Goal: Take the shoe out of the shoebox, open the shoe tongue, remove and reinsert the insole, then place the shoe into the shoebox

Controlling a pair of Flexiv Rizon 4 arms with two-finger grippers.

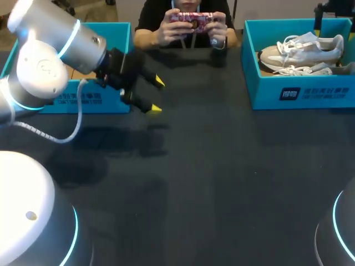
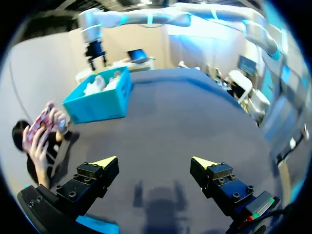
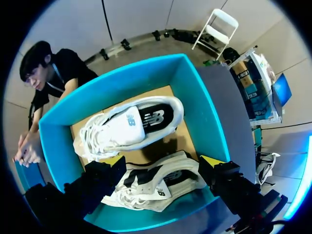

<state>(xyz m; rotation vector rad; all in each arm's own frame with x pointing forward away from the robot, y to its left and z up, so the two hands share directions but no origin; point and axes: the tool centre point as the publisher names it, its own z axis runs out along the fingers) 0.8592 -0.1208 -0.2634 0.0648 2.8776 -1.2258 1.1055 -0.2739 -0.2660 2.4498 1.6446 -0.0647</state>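
Observation:
The teal shoebox (image 1: 288, 91) stands at the table's far right, also seen in the left wrist view as the shoebox (image 2: 100, 105). Two white shoes lie inside. One shoe (image 3: 134, 124) rests on its sole with its dark insole showing. The other shoe (image 3: 156, 187) lies on its side, below and between the fingers of my right gripper (image 3: 162, 161), which hangs open just above the box and touches neither. My left gripper (image 1: 156, 95) stands open over the table's left part with nothing between its fingers (image 2: 105, 163).
A second teal box (image 1: 83, 102) sits at the far left, behind my left arm. The dark tabletop (image 1: 222, 177) stretches between the two boxes. My arms' white bases fill the near corners.

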